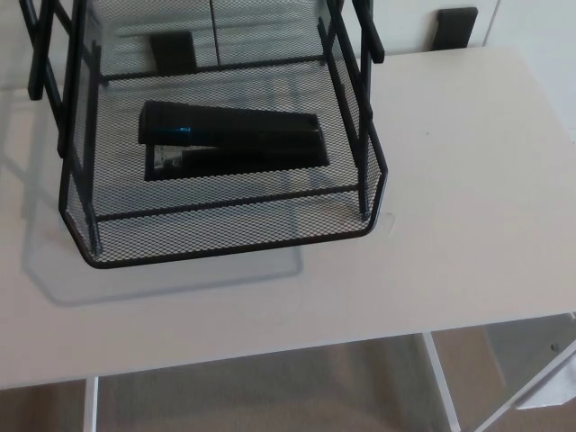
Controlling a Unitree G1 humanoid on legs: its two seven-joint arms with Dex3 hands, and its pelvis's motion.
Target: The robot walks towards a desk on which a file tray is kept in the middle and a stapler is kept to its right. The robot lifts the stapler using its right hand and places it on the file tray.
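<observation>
A black stapler (232, 142) stands upright on its base inside the black wire-mesh file tray (225, 241), its length running left to right across the tray's lower shelf. The tray stands on the white desk (459, 198), left of the picture's middle, and its upper frame runs out of the top edge. Neither of my hands shows in the head view.
The desk's front edge (288, 346) crosses the lower part of the picture, with white desk legs (443, 382) and beige floor below it. A dark block (456, 25) stands behind the desk's far edge at the upper right.
</observation>
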